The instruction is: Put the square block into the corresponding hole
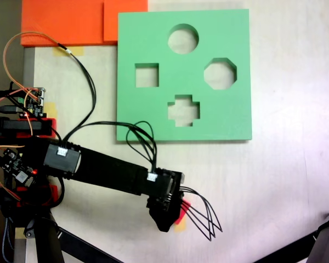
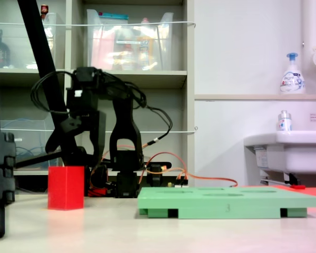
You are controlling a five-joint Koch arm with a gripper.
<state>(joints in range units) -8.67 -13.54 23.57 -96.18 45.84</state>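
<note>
On a pale bench (image 1: 285, 181), my tool (image 2: 68, 153) hangs just above the square block (image 2: 66, 187); I cannot tell how far its jaws part. The corresponding hole (image 1: 147, 75) lies well apart, in the green board (image 1: 236, 118).

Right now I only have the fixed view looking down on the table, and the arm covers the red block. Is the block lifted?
Observer: No. From the side, in a fixed view, the red block stands on the table, with the gripper hanging at its top.
Operator: How thick is the board?
Observer: The green board lies flat, and the block is taller than the board is thick.
</note>
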